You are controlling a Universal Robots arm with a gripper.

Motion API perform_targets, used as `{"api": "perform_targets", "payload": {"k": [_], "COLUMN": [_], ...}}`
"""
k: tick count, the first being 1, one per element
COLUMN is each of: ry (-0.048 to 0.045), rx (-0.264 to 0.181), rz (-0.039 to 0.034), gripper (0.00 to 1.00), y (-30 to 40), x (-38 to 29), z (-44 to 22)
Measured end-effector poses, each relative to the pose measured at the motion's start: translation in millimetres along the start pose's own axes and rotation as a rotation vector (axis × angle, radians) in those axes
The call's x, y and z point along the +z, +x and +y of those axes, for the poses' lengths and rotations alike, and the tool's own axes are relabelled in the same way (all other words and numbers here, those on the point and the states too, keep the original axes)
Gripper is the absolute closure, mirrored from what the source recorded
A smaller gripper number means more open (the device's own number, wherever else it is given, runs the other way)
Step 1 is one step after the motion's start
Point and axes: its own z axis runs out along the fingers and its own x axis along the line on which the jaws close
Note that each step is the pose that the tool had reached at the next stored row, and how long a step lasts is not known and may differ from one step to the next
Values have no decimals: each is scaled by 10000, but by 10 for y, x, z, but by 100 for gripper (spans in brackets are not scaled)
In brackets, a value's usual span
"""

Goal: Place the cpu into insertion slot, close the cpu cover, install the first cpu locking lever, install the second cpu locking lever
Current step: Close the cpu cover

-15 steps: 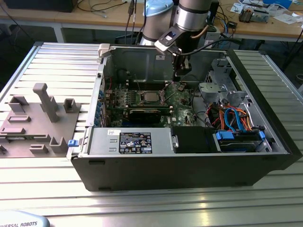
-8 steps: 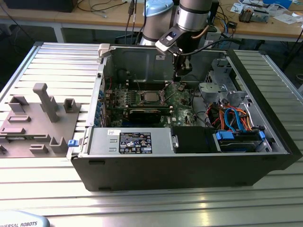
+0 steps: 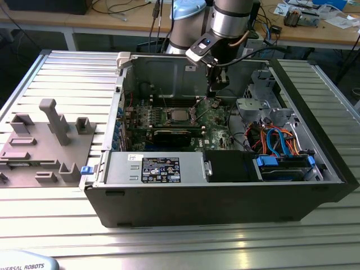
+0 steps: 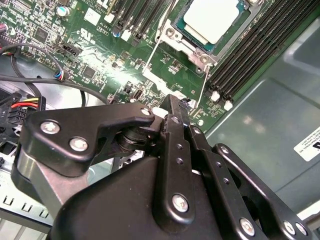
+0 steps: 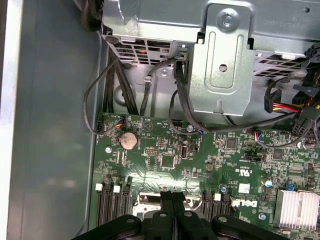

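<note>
The cpu lies flat in the insertion slot on the green board, its silver top showing. The silvery cpu cover stands open, tilted up from the socket's edge toward my gripper. A thin wire locking lever runs from the socket corner toward my fingertips; another wire lever lies along the socket's other side. My gripper hangs over the board to the exterior view's right of the socket, fingers pressed together. No lever end sits between them.
Memory slots flank the socket. Black cables and a metal bracket stand past the board edge. A power supply and a drive bay with blue cables fill the case front. A grey fixture sits outside.
</note>
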Motion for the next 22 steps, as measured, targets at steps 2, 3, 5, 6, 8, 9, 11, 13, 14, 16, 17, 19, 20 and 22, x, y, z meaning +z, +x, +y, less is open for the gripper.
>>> {"api": "perform_targets", "payload": {"k": [2, 3, 5, 6, 8, 9, 11, 13, 14, 16, 17, 19, 20, 22], "ry": [-1, -1, 0, 0, 0, 0, 0, 0, 0, 0, 0, 0, 0, 0], "rx": [-1, -1, -3, -1, -3, -2, -1, -1, -2, -1, -1, -2, -1, -1], "rz": [1, 2, 1, 0, 1, 0, 0, 1, 1, 1, -1, 0, 0, 1], "gripper": [89, 89, 89, 89, 89, 89, 89, 89, 89, 89, 89, 89, 89, 89], "y": [0, 0, -1, -1, -1, -2, -2, -2, -2, -3, -3, -3, -4, -4], "x": [3, 6, 8, 10, 17, 19, 22, 24, 25, 26, 27, 28, 29, 31], "z": [3, 4, 8, 10, 18, 22, 30, 34, 36, 40, 41, 46, 49, 56]}}
